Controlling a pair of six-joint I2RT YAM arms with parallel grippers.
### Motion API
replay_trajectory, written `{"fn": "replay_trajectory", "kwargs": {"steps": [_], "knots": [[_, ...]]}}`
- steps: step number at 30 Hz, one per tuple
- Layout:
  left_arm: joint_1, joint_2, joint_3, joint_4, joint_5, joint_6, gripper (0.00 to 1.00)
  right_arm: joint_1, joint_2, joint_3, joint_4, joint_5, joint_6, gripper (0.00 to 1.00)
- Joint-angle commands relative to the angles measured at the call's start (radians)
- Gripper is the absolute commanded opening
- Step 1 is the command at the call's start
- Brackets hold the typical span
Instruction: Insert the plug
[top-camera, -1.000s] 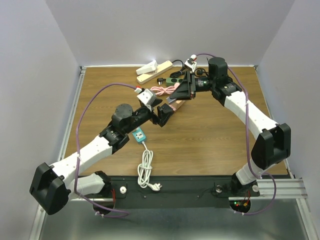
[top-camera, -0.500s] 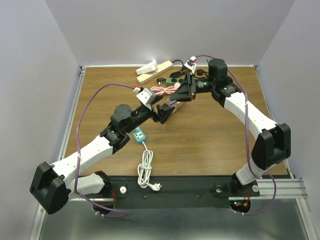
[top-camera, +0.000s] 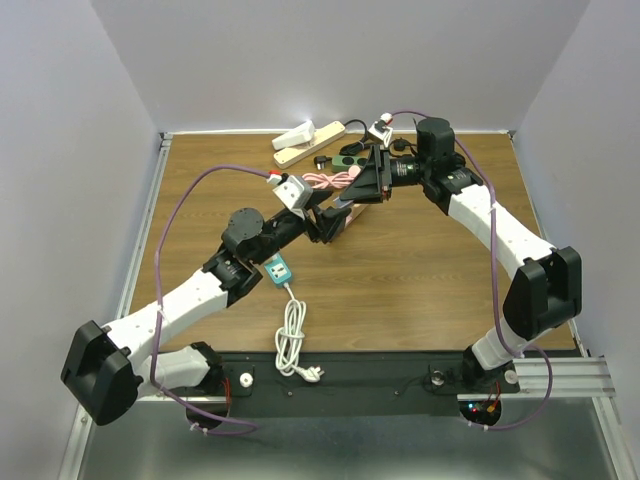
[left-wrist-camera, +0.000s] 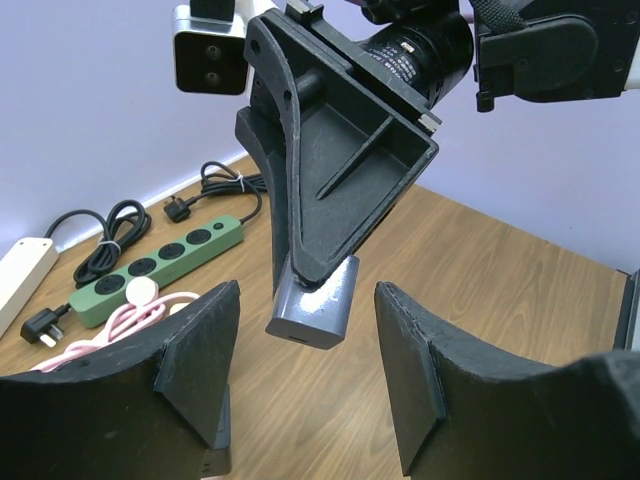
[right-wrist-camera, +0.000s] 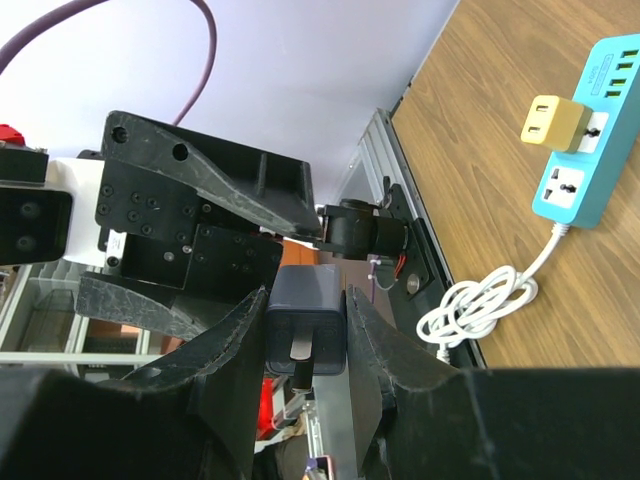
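Left wrist view: your right gripper (top-camera: 347, 204) pinches the dark grey square charger plug (left-wrist-camera: 311, 308), centre frame, above the wooden table (left-wrist-camera: 500, 270). Your left gripper (top-camera: 325, 226) has fingers (left-wrist-camera: 200, 350) spread wide either side, not touching.

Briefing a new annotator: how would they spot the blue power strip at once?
On the wooden table, look at the near middle, beside the left arm. The blue power strip lies there, its coiled white cable trailing toward the near edge. Unlike the green strip and the cream strip at the far edge, it carries a yellow adapter.
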Motion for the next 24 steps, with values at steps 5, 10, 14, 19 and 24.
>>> {"fn": "replay_trajectory", "kwargs": {"steps": [5, 10, 14, 19, 24], "knots": [[-0.013, 0.031, 0.033, 0.080, 0.009, 0.017, 0.61, 0.016, -0.062, -0.010, 0.074, -0.037, 0.034, 0.01], [-0.016, 0.058, 0.043, 0.073, 0.062, 0.017, 0.26, 0.016, -0.071, -0.016, 0.083, -0.026, 0.040, 0.01], [-0.018, 0.037, 0.019, 0.079, 0.045, 0.018, 0.01, 0.016, -0.068, -0.028, 0.088, -0.025, 0.040, 0.00], [-0.019, -0.003, -0.006, 0.082, 0.019, 0.028, 0.00, 0.014, -0.065, -0.062, 0.117, -0.025, 0.045, 0.01], [-0.018, -0.032, -0.007, -0.021, 0.002, 0.025, 0.00, 0.013, -0.060, -0.082, 0.119, 0.012, 0.029, 0.36]]}}
